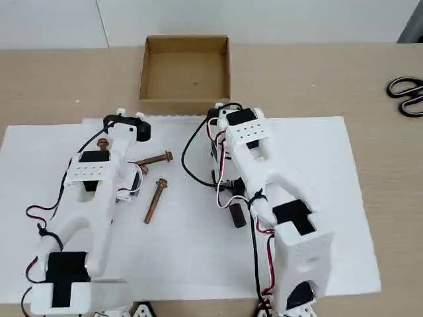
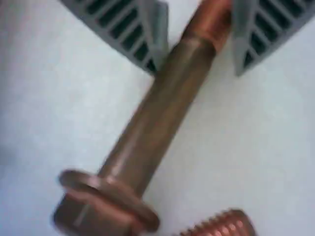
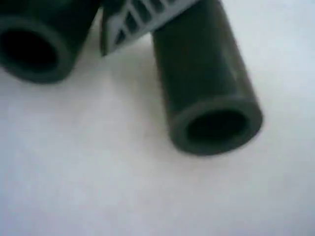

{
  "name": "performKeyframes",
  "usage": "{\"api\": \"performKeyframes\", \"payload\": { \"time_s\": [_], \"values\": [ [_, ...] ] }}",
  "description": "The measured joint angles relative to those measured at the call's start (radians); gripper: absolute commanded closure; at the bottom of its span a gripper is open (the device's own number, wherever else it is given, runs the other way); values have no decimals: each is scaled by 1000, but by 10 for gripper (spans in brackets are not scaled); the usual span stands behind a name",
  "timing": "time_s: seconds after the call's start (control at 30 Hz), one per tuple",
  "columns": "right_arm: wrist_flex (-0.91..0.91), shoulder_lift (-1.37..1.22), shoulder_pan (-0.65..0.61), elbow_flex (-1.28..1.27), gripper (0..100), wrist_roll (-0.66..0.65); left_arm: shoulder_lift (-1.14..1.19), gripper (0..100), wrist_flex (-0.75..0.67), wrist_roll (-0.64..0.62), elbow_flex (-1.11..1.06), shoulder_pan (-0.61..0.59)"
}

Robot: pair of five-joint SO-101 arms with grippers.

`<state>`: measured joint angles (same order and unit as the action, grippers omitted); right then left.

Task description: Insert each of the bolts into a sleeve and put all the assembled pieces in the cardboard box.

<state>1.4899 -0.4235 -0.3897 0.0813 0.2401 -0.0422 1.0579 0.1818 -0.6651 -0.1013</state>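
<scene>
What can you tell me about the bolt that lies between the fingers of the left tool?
The bolt looks like copper-brown metal, with a flanged head, a smooth shank and a threaded end. It lies flat and bare on the white paper. The threaded end lies between the left tool's open grey ribbed fingers. A second bolt shows its threaded tip near the head.

Between the left arm [image 1: 99, 191] and right arm [image 1: 264, 172], bare sheet [image 1: 198, 257] runs from 6 o'clock to the box [image 1: 185, 99] at 12, seemingly open past two bolts [image 1: 156, 200] [image 1: 153, 158] at 9.
</scene>
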Motion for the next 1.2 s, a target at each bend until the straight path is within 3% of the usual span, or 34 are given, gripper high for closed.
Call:
{"api": "performKeyframes", "payload": {
  "time_s": [0.1, 0.57, 0.77, 1.0, 1.2],
  "values": [
    [-5, -14, 2, 5, 998, -8, 2, 913, 5, 0, 9, 0],
    [75, 51, -21, 58, 995, -89, 20, 914, 262, -2, 253, 54],
    [124, 147, -17, 60, 995, -115, -166, 914, 394, 3, 316, 140],
    [150, 155, 52, 60, 995, -143, -241, 913, 368, 3, 316, 140],
    [153, 155, 143, 60, 995, -158, -97, 913, 282, 29, 316, 86]
  ]
}}
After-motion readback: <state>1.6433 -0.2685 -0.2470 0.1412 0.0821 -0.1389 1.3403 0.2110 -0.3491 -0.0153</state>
